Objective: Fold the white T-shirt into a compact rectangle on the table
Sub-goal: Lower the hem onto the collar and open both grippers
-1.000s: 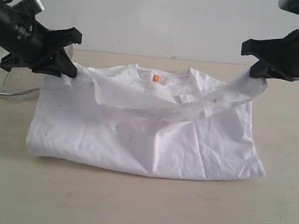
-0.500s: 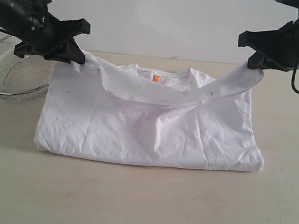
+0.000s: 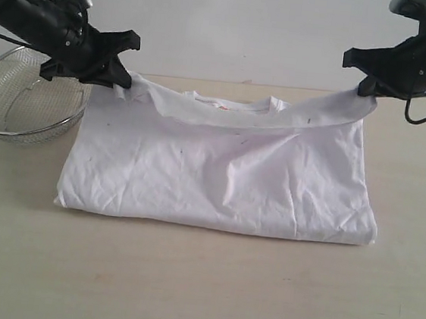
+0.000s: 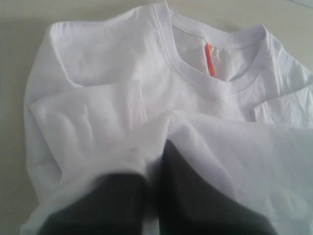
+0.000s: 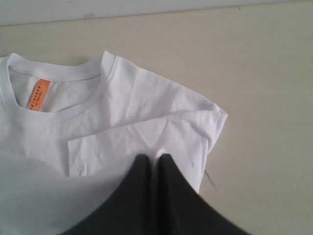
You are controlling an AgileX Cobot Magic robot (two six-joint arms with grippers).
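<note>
- The shirt (image 3: 219,175) lies on the table (image 3: 199,295), doubled over on itself. Its folded edge runs along the near side and the cloth is wrinkled all over.
- The left pincer (image 3: 119,82) is clamped tight on a corner of the top layer at the shirt's far-left end. It holds that corner up off the layer beneath.
- The right pincer (image 3: 367,88) is pinched just as tight on the opposite corner at the far-right end, which is also raised.
- Between the two grips, the held edge sags in a shallow curve across the neck area. From the outside camera only a sliver of neckline peeks over it.
- From the wrist cameras, the collar (image 4: 234,84) lies flat on the table with the orange tag (image 4: 209,59) inside it.
- A wire bowl (image 3: 20,105) sits on the table under the left arm, close beside the shirt's left edge.
</note>
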